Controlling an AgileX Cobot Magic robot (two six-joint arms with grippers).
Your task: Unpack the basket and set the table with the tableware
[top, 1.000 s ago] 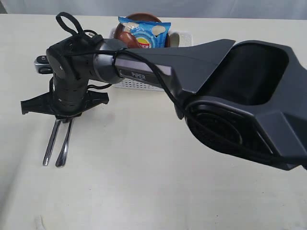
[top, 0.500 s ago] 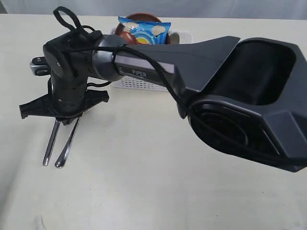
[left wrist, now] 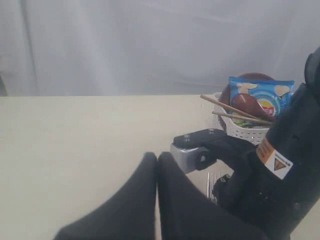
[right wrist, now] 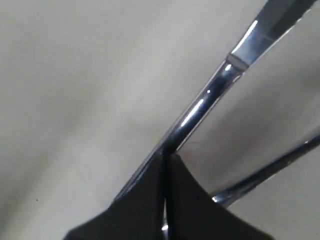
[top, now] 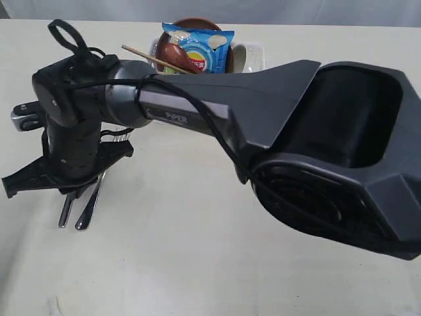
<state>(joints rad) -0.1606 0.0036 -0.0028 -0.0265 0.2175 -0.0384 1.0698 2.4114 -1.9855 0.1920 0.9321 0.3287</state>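
Note:
My right gripper (top: 71, 192) reaches across to the left of the table (top: 197, 263), over a steel knife (top: 65, 213) and fork (top: 91, 201) lying side by side. Its fingers (right wrist: 150, 200) are shut, with their tips (right wrist: 165, 158) down on the knife (right wrist: 210, 100); the fork handle (right wrist: 270, 170) lies beside them. At the back stands the white basket (top: 253, 49) holding two chopsticks (top: 150, 58), a reddish-brown spoon (top: 176, 51), a brown plate (top: 192, 24) and a white bowl (top: 239, 58). My left gripper (left wrist: 157, 161) is shut and empty, short of the basket (left wrist: 242, 133).
A blue chip bag (top: 200, 46) lies on top of the basket's contents. The right arm's dark body (top: 316, 145) spans the middle and right of the exterior view and hides most of the basket. A grey curtain (left wrist: 150, 45) hangs behind the table.
The right wrist has moved left and lower over the cutlery. The fork handle swung slightly. The chopsticks in the basket now show.

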